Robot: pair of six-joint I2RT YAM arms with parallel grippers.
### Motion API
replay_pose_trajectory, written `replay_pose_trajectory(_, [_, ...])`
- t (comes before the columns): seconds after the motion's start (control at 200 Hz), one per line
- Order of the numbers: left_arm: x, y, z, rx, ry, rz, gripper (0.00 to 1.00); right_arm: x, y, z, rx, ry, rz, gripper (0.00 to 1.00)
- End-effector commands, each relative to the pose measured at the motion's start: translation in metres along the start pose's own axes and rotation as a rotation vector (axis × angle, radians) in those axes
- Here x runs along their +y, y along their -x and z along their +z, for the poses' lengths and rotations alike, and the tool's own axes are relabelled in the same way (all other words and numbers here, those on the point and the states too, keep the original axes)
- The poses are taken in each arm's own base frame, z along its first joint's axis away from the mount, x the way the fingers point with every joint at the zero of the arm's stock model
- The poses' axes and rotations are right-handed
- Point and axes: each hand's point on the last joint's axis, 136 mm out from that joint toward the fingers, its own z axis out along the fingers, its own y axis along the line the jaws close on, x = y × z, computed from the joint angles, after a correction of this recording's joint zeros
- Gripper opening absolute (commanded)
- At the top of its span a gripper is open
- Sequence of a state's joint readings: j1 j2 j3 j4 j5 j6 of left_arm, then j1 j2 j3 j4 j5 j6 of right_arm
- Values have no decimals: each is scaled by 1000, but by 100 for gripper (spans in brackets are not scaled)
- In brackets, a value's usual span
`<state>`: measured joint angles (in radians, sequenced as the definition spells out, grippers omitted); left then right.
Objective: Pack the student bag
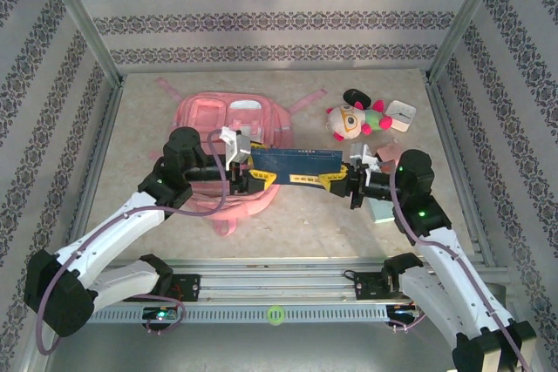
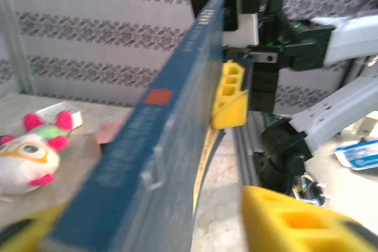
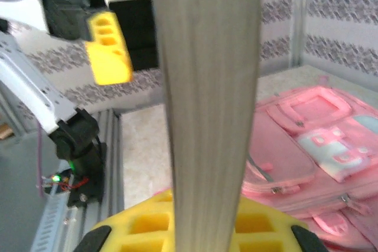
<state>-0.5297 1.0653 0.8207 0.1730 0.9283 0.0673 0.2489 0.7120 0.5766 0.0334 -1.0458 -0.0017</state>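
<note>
A thin dark blue book [image 1: 296,161] hangs on edge between my two grippers, high over the right edge of the pink student bag [image 1: 222,119] lying flat on the table. My right gripper [image 1: 336,180] is shut on the book's right end; in the right wrist view the page edge [image 3: 207,87] rises between its yellow fingers [image 3: 147,225], with the bag [image 3: 307,140] to the right. My left gripper [image 1: 260,180] sits at the book's left end. In the left wrist view the book's cover [image 2: 153,146] runs between its yellow fingers [image 2: 295,219], with a visible gap on the right side, so the jaws stand open.
A plush toy [image 1: 353,118] and a small white box [image 1: 401,113] lie at the back right. A light blue packet [image 1: 381,211] lies under my right arm. The metal rail [image 1: 279,285] runs along the near edge, with frame walls on both sides.
</note>
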Motion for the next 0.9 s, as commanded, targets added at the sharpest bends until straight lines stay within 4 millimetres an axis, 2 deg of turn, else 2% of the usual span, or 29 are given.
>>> replay_pose_trajectory(0.0, [10, -7, -23, 176, 142, 132, 82, -9, -14, -5, 173, -145, -109, 0])
replay_pose_trajectory(0.075, [14, -13, -39, 312, 204, 228, 84, -23, -45, -7, 406, -269, -203, 0])
replay_pose_trajectory(0.2, [5, -21, -49, 445, 160, 291, 84, -24, -67, 2, 622, -263, -335, 0])
replay_pose_trajectory(0.33, [-5, -38, -43, 520, 75, 303, 84, -15, -65, 26, 662, -187, -428, 0])
replay_pose_trajectory(0.475, [-20, -53, -29, 565, -21, 305, 84, -8, -60, 48, 668, -116, -451, 0])
replay_pose_trajectory(0.675, [-13, -70, -10, 582, -15, 290, 83, 2, -48, 69, 627, -46, -468, 0])
replay_pose_trajectory(0.799, [1, -75, 1, 552, 37, 276, 70, 7, -38, 75, 589, -22, -478, 0])
replay_pose_trajectory(0.869, [5, -76, 4, 543, 58, 259, 50, 8, -29, 75, 555, -30, -489, 0])
replay_pose_trajectory(0.899, [5, -76, 5, 537, 55, 256, 36, 7, -25, 75, 531, -46, -488, 0])
